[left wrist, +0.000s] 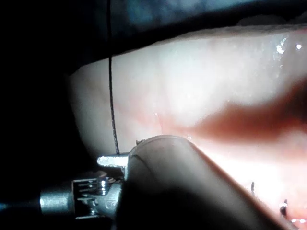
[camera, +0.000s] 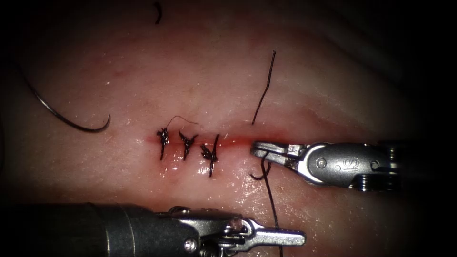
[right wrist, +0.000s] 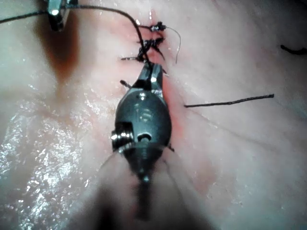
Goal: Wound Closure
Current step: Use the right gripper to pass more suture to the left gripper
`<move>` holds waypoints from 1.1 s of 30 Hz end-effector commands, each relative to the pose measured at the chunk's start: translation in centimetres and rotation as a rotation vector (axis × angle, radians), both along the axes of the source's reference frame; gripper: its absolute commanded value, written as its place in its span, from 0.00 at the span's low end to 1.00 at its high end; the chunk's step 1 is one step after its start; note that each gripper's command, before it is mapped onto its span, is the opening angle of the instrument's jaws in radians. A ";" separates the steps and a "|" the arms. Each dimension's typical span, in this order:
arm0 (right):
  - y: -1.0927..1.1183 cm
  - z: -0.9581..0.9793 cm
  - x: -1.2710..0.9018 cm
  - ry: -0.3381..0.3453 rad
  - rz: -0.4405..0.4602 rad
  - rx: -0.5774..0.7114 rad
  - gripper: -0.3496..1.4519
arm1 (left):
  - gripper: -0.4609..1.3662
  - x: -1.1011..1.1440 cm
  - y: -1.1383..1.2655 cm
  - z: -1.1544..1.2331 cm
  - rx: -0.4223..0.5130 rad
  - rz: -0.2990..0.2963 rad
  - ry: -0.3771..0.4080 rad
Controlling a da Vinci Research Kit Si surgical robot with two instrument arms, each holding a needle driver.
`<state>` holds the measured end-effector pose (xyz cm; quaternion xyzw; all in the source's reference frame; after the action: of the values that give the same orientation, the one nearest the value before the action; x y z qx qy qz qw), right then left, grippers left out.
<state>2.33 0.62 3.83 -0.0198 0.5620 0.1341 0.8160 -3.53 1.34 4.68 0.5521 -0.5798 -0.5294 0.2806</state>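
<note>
- Here, the right tool (camera: 259, 150) sits at the cut's (camera: 233, 141) right end beside 3 stitches (camera: 185, 145), jaws closed on the thread (camera: 269, 183).
- The left tool (camera: 285, 237), nearer the trailing thread, looks closed on it.
- The needle (camera: 71, 121) lies free on the tissue (camera: 333, 95), far left, not in it.

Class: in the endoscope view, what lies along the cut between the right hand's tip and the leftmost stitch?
Two more stitches and a short bare stretch of the cut beside the right hand, left of which sits the leftmost stitch.
</note>
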 end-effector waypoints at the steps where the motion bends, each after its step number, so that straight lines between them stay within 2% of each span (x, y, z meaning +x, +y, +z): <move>1: 0.00 0.00 0.00 -0.001 0.005 -0.002 0.00 | 0.06 0.02 0.00 0.00 0.002 0.005 0.009; 15: -0.04 -0.11 0.02 0.006 0.005 0.000 0.00 | 0.06 0.33 -0.07 -0.08 -0.002 0.020 0.006; 23: -0.06 -0.16 0.02 0.007 0.001 -0.004 0.00 | 0.06 0.50 0.01 -0.11 -0.021 0.017 0.014; 24: -0.05 -0.17 0.02 0.007 0.001 -0.003 0.04 | 0.06 0.52 0.03 -0.11 -0.025 0.016 0.016; 26: -0.04 -0.18 0.02 0.009 0.005 0.009 0.30 | 0.06 0.55 0.05 -0.12 -0.022 0.015 0.019; 27: -0.03 -0.19 0.01 0.011 0.008 0.021 0.46 | 0.06 0.55 0.05 -0.12 -0.022 0.014 0.020; 28: -0.02 -0.19 0.01 0.011 0.008 0.022 0.55 | 0.06 0.55 0.04 -0.12 -0.022 0.014 0.020; 29: -0.02 -0.20 0.01 0.012 0.008 0.023 0.59 | 0.06 0.54 0.04 -0.12 -0.023 0.014 0.021; 30: -0.01 -0.22 0.01 0.011 0.007 0.025 0.69 | 0.06 0.54 0.04 -0.12 -0.023 0.013 0.021; 33: 0.03 -0.28 0.01 0.011 0.007 0.031 0.80 | 0.06 0.51 0.05 -0.12 -0.017 0.013 0.020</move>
<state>2.34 0.65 3.53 -0.0102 0.5641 0.1473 0.8124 -3.03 1.37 4.55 0.5525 -0.5755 -0.5282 0.2908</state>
